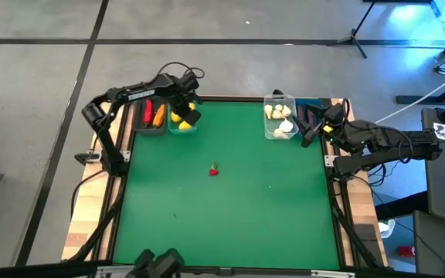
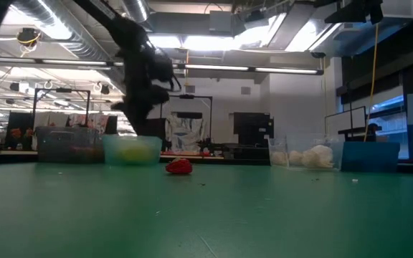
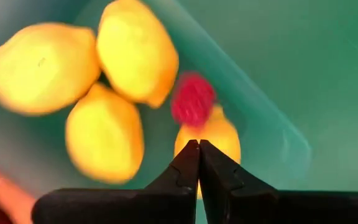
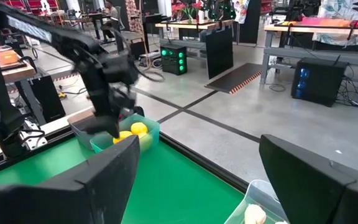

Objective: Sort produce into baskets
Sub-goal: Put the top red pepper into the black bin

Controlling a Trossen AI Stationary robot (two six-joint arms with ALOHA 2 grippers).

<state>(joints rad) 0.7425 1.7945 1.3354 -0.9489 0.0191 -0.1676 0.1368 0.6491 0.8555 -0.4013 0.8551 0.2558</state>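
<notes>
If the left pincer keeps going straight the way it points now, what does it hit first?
Most likely the lemon directly ahead of the shut left pincer in the teal bin, with the red berry just beyond it; depth is hard to judge.

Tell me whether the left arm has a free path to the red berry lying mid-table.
Probably yes: the red berry lies alone on bare green table; the left end effector, shut, hangs over the teal bin nearby.

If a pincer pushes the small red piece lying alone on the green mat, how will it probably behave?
The small red piece looks rounded and lumpy in the low view, so it may roll a little, unevenly. It is tiny next to the teal bin, so it is probably light and slides easily. A wide-open pincer could knock it aside.
</notes>
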